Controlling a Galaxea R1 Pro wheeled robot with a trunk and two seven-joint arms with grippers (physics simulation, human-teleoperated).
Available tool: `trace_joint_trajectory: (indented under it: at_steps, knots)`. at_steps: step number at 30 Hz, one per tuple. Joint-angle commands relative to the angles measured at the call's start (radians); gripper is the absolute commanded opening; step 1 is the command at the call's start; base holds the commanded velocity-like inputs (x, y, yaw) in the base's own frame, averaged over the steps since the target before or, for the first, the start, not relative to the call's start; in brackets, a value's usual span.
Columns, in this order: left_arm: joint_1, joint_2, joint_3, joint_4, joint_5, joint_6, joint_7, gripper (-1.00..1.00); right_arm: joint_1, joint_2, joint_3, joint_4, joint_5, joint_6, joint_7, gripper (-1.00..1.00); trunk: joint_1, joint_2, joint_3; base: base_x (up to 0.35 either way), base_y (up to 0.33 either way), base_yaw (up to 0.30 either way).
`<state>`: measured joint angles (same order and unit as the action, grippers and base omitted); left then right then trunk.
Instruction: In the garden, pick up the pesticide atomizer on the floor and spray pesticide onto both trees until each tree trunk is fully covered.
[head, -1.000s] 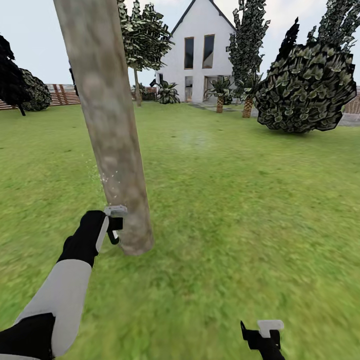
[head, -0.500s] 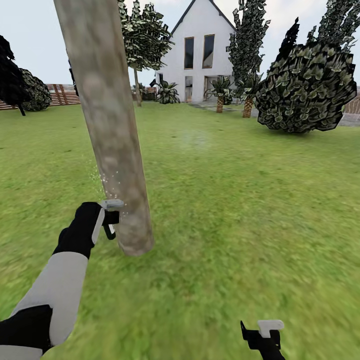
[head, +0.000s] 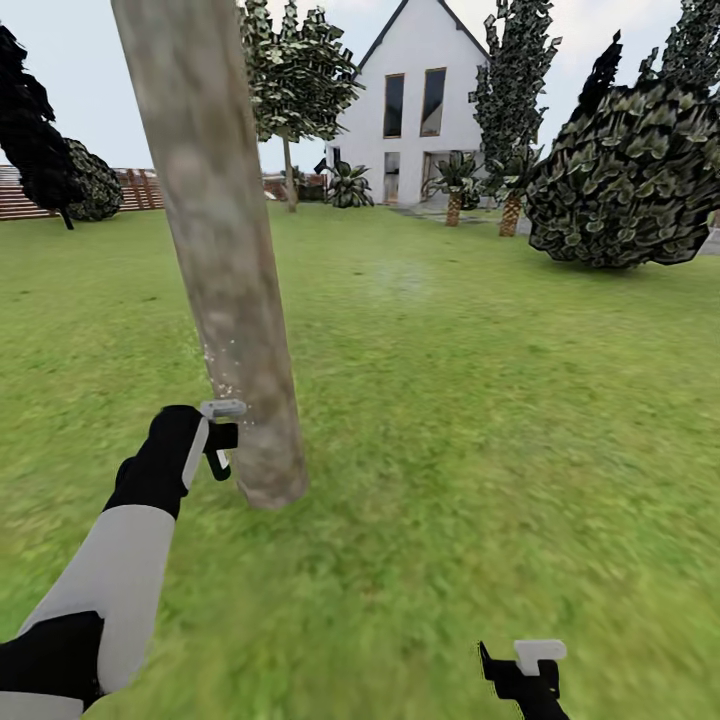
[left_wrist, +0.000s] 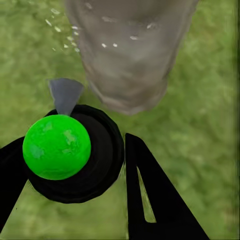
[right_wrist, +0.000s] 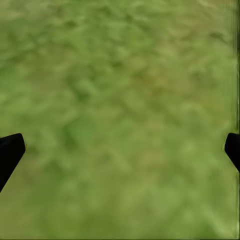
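Spraying under way at the first trunk

Atomizer (left_wrist: 57, 146) is held in the left claw (head: 222, 440), nozzle close to the low part of the trunk (head: 225, 270), where white droplets are seen. The right claw (right_wrist: 120, 145) is spread wide over grass (head: 480, 400). Coverage cannot be judged; a second tree is judged untreated.

Thick pale grey-beige tree trunk (head: 225, 270): matt, mottled bark, smooth-looking, flecked with pale droplets just ahead of the left gripper's fingers (left_wrist: 150, 200). Green ball-topped atomizer (left_wrist: 57, 146) between those fingers: glossy plastic cap on a matt black body. Blurry green grass lawn (right_wrist: 120, 100): soft, matt. Black fingers: smooth, matt plastic.
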<state>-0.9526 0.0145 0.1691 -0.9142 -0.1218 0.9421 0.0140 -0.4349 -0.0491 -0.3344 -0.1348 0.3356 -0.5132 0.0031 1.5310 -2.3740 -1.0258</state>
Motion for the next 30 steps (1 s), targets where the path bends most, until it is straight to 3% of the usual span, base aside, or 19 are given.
trace_joint_trajectory:
  at_steps: [1,14,23,30]
  knots:
    - [0.000,0.000,0.000,0.000,-0.001,0.000,0.001,-1.00,0.000,0.000,0.000,0.000,0.000,0.000,0.000,1.00,0.000,0.000,0.000,0.000,-0.268,0.000]
    - [0.000,0.001,0.007,0.000,-0.002,-0.001,0.004,-1.00,0.000,0.000,0.000,0.001,0.000,0.000,0.000,1.00,0.000,0.000,0.000,0.000,-0.269,0.007]
    - [0.000,-0.001,0.004,0.000,-0.002,0.000,0.005,-1.00,0.000,0.000,0.000,0.001,0.000,0.000,0.000,1.00,0.000,0.000,0.000,0.000,-0.269,0.244]
    - [-0.001,-0.002,0.003,0.000,-0.004,0.000,0.007,-1.00,0.000,-0.005,0.000,0.000,0.000,-0.001,0.000,1.00,0.000,0.000,0.000,0.000,-0.269,0.029]
